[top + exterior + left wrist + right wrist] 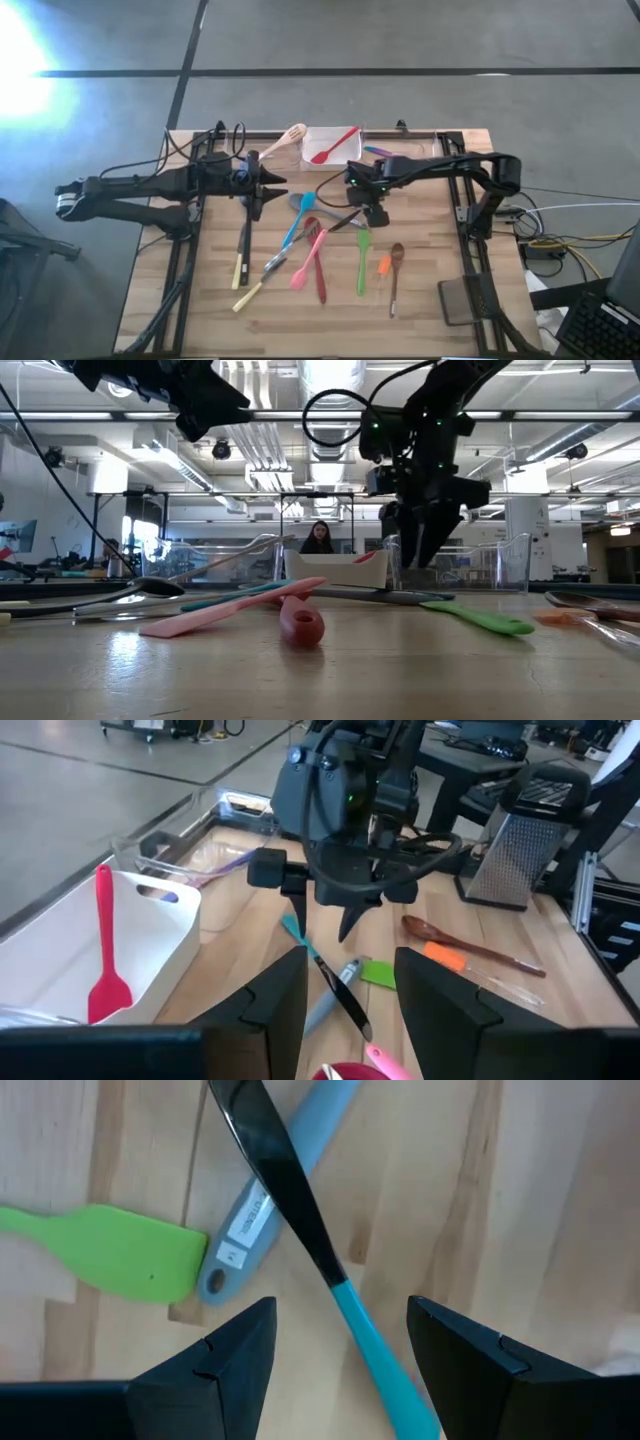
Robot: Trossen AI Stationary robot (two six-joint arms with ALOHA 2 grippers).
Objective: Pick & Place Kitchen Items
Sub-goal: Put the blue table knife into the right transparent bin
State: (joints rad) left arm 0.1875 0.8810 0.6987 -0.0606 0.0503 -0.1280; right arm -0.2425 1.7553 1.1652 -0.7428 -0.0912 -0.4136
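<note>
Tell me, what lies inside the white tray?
Inside the white tray lies one red spatula, blade toward the table's middle. The tray floor beneath it is covered; the low view shows only the wall, but seen from above, the rest of the tray is empty.

A white rectangular tray (345,158) sits at the table's far edge with a red silicone spatula (333,146) lying in it. A pale wooden spoon (283,141) lies just left of the tray — a clear plastic tray (200,855) stands to its right. Nearer the front, a green silicone spatula (362,262), an orange-headed utensil (384,267) and a brown wooden spoon (396,270) lie side by side, left to right.
</note>
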